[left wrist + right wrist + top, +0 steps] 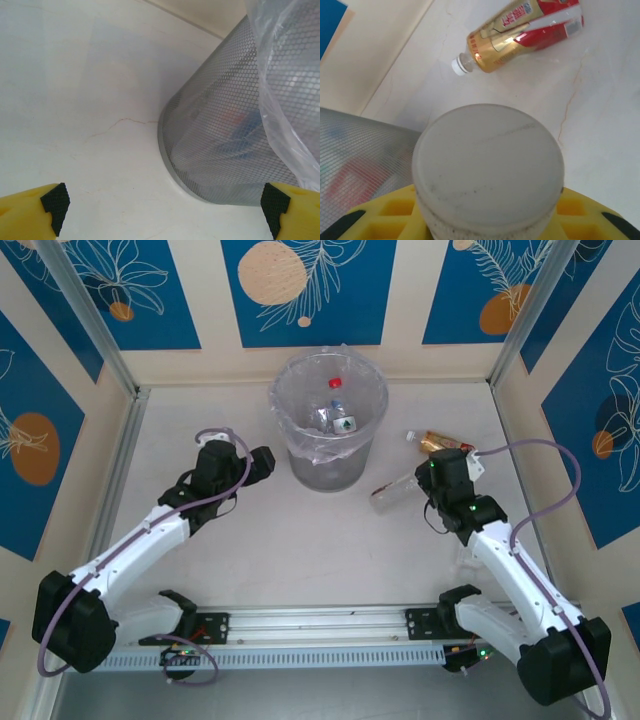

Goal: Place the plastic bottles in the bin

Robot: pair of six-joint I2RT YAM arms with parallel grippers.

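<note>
Grey mesh bin holds several bottles; right of it a gold-labelled bottle lies sideways, a clear bottle gripped.

Print on the bottle (gold and red) cannot be read.

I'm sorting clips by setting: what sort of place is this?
Probably a robot test cell in a lab: a left arm and right arm bolted to a rail at the table's near edge, aluminium posts framing blue printed wall panels, and a mesh bin on the tabletop.
</note>
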